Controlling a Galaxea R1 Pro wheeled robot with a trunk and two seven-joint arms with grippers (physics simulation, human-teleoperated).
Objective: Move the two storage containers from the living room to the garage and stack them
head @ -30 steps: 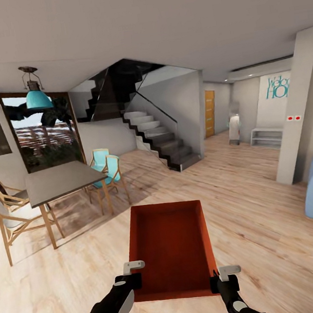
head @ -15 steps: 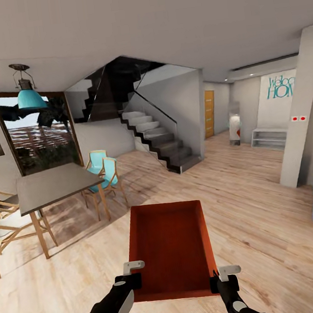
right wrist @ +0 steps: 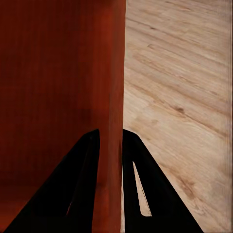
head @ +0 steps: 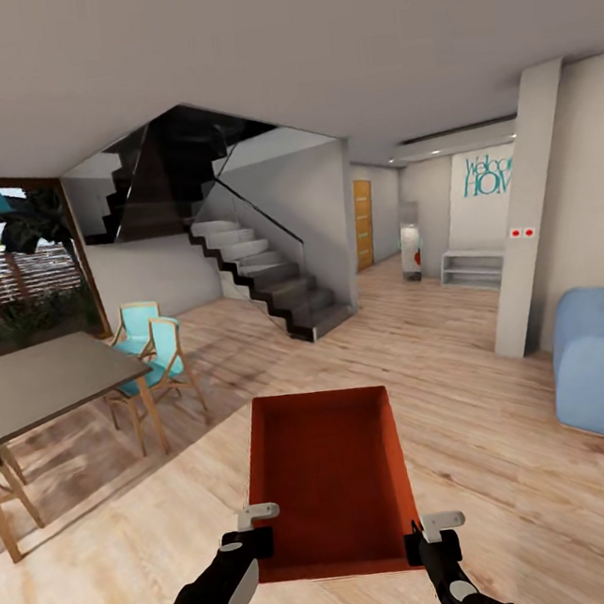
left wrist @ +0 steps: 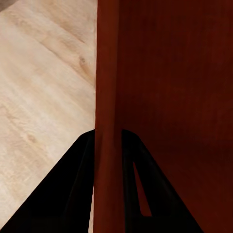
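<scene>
View swung right, more of blue sofa (head: pixel 601 364) visible | both fingers clamp thin ribbed orange-red container (head: pixel 327 469) walls

Black forearms with white upper shells, grey brackets, black jaws

One storage container (head: pixel 327 469), an orange-red rectangular open-topped bin, is held level in the air above the living room's light wood plank floor (head: pixel 483 393), its long side running away from the robot. Its inside is bare. The left tool (head: pixel 259 542) and right tool (head: pixel 419 546) each pinch a thin side wall near the bin's closest corners, one finger inside and one outside.
</scene>
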